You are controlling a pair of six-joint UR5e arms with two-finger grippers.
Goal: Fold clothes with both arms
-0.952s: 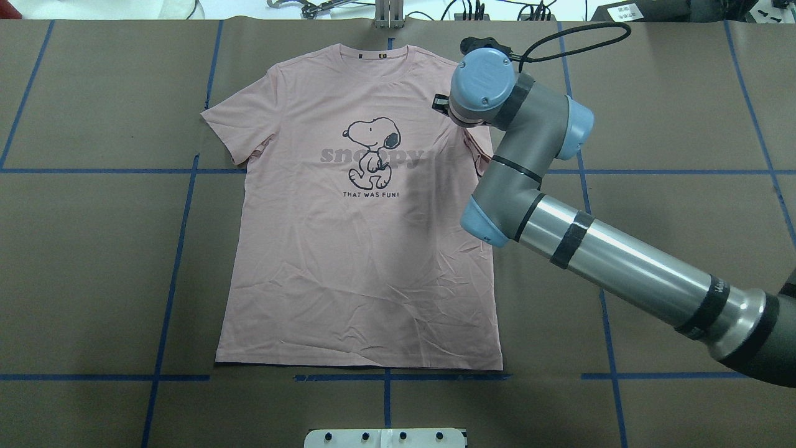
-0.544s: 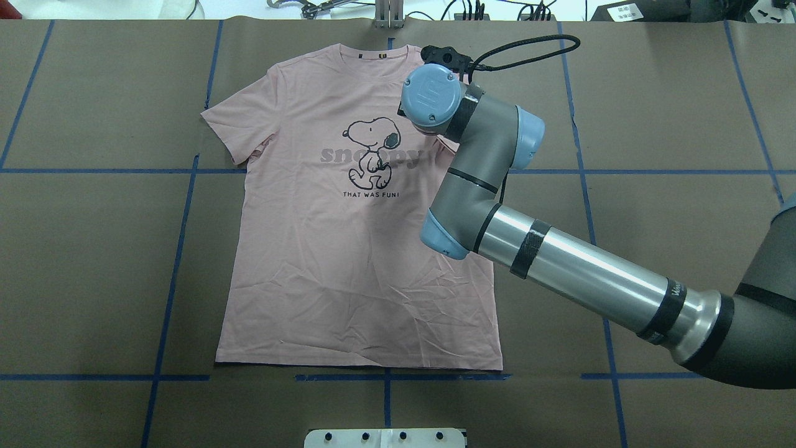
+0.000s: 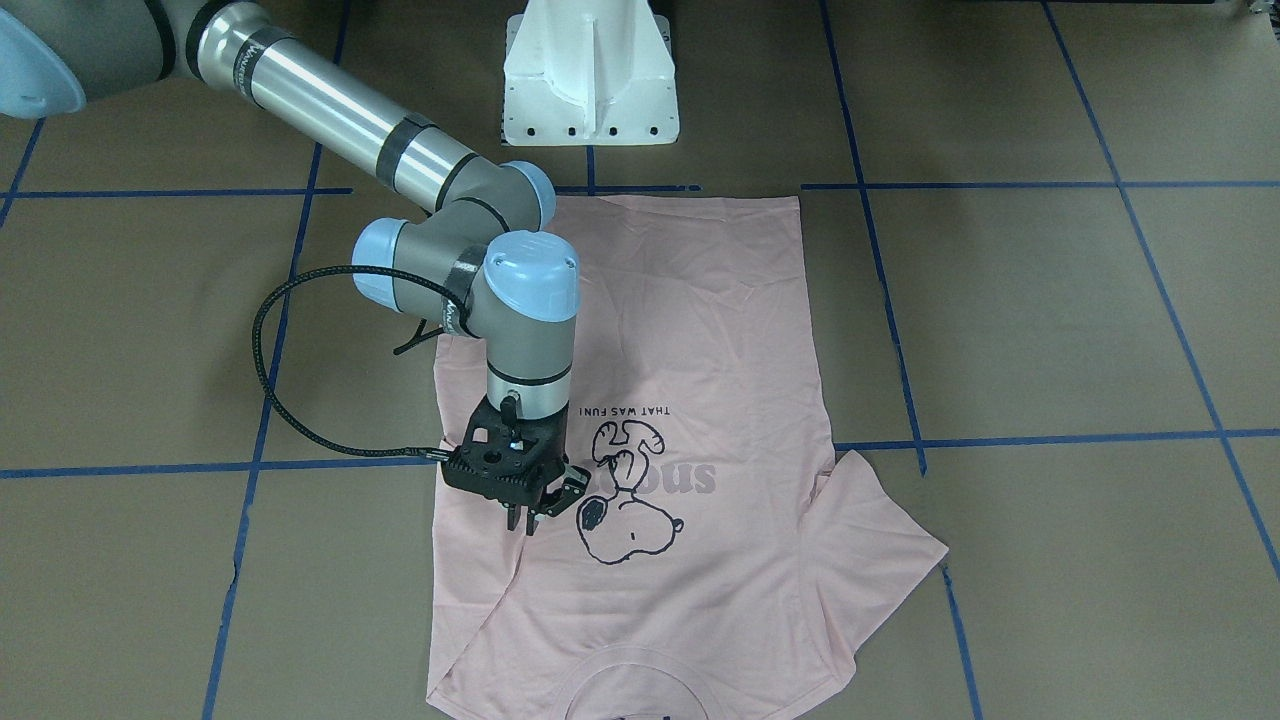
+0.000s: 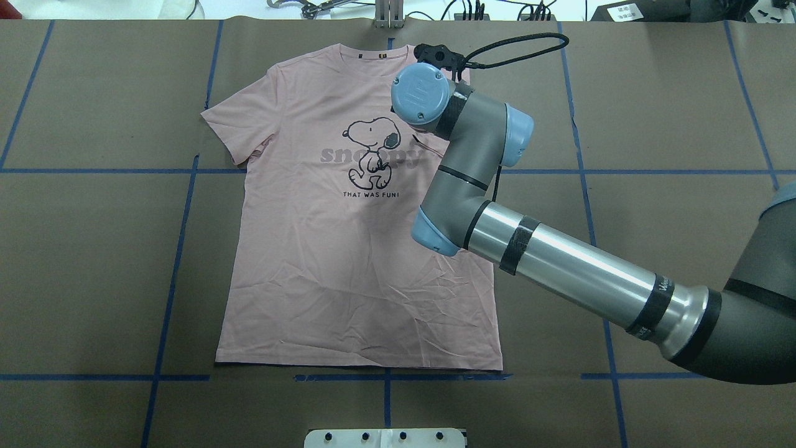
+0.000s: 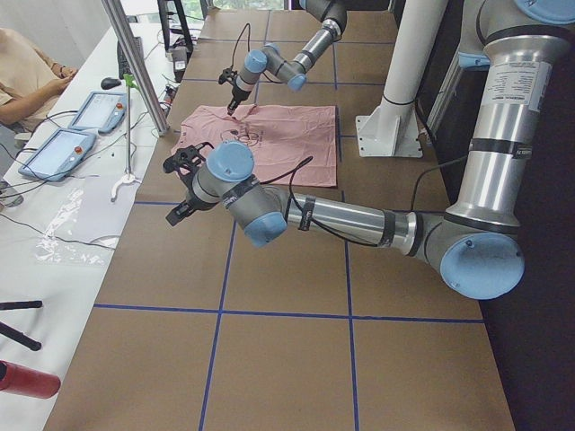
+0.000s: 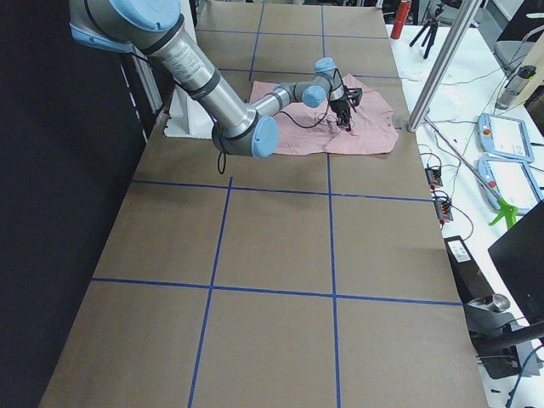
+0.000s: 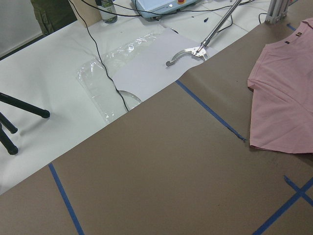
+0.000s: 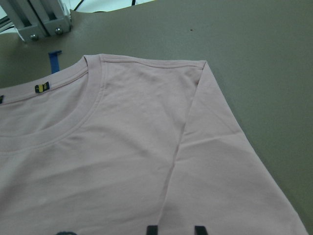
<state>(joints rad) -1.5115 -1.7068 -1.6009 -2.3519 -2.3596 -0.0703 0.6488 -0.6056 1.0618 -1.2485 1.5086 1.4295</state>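
Note:
The pale pink T-shirt [image 4: 348,261] lies flat, print up, on the brown table cover, also seen in the front view [image 3: 700,330]. The sleeve on my right is folded inward onto the body, while the one on my left lies spread out. My right gripper [image 3: 538,515] hovers just over the chest beside the dog print [image 3: 625,510], fingers pointing down, nearly shut, with nothing between its fingertips [image 8: 152,229]. To the left of the shirt my left gripper [image 5: 180,184] hangs over bare table; I cannot tell whether it is open or shut.
The white pedestal base [image 3: 590,80] stands behind the shirt's hem. An aluminium post [image 4: 388,15] rises at the far edge near the collar. A white side table with tablets [image 5: 99,112], cables, a stand and a seated person [image 5: 27,72] borders the far side.
My right arm has swung left from the shirt edge on my right to over the chest. The sleeve on my right, lifted a second ago, now lies folded on the body.

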